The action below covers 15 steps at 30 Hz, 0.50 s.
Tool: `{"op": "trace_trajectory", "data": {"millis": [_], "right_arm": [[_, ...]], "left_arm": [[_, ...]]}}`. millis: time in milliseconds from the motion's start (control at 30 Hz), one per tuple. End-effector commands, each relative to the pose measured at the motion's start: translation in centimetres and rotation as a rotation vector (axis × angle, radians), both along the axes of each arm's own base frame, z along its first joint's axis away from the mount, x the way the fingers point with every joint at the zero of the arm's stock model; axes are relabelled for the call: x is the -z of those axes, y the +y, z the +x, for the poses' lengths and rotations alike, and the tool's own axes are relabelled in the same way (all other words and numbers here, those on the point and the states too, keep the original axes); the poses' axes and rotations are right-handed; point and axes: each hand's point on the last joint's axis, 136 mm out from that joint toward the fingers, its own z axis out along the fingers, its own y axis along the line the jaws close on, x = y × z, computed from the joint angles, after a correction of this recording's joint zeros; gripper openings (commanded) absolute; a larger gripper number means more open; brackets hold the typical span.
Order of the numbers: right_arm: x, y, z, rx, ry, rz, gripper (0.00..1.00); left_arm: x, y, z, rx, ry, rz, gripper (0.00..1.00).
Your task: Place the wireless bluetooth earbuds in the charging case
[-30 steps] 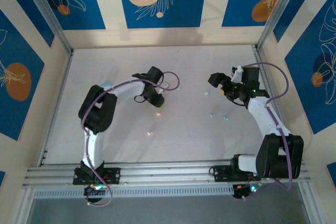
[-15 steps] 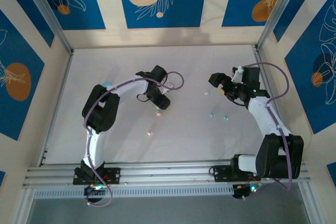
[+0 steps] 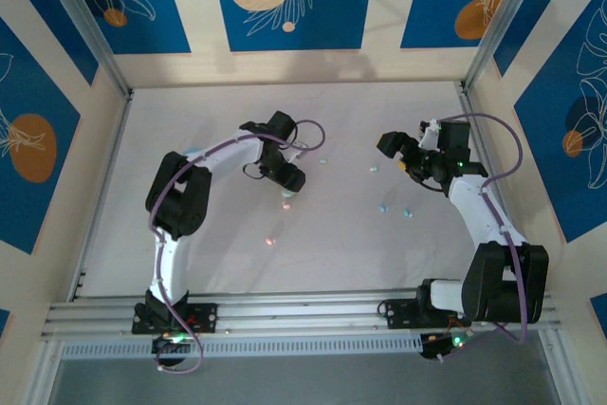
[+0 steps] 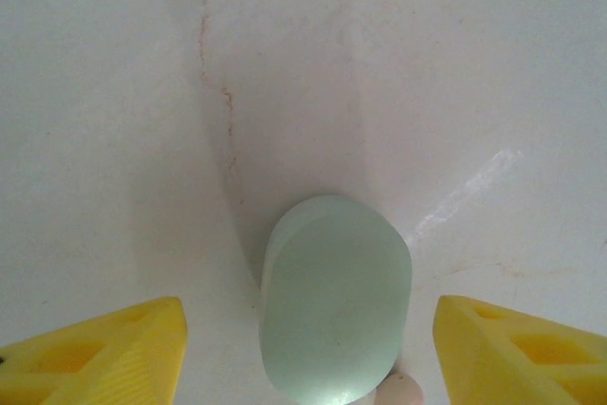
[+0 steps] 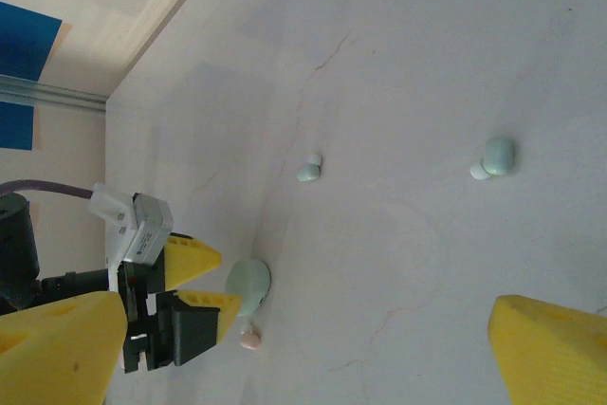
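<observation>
Straddles mint case (image 4: 337, 301) with left tool (image 4: 309, 302) open, gripping nothing; holds right tool (image 5: 308, 303) wide, empty; risks squirting case sideways on closing, scattering pink earbud (image 4: 398, 391) just beside.

A white tabletop (image 3: 341, 253) — faintly veined — is enclosed by blue leaf-patterned panels (image 3: 332, 21). A metal rail (image 3: 303, 310) is fixed at its near edge.

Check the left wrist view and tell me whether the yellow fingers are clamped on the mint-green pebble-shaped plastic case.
No: the mint-green pebble-shaped plastic case lies between the left gripper's yellow fingers, a visible gap on each side.
</observation>
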Motion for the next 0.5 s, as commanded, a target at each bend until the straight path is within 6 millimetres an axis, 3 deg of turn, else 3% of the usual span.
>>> {"op": "trace_trajectory", "data": {"millis": [0,300,467], "right_arm": [[-0.2,0.2,-0.3,-0.016,0.001,0.013,0.98],[0.3,0.2,-0.2,-0.014,0.021,0.018,0.98],[0.6,0.2,-0.1,-0.018,0.037,0.022,0.99]], "left_arm": [[0.0,-0.2,-0.1,-0.013,0.024,0.003,0.71],[0.4,-1.5,-0.6,-0.014,0.070,-0.021,0.70],[0.6,-1.2,-1.1,-0.074,0.111,-0.004,0.71]]}}
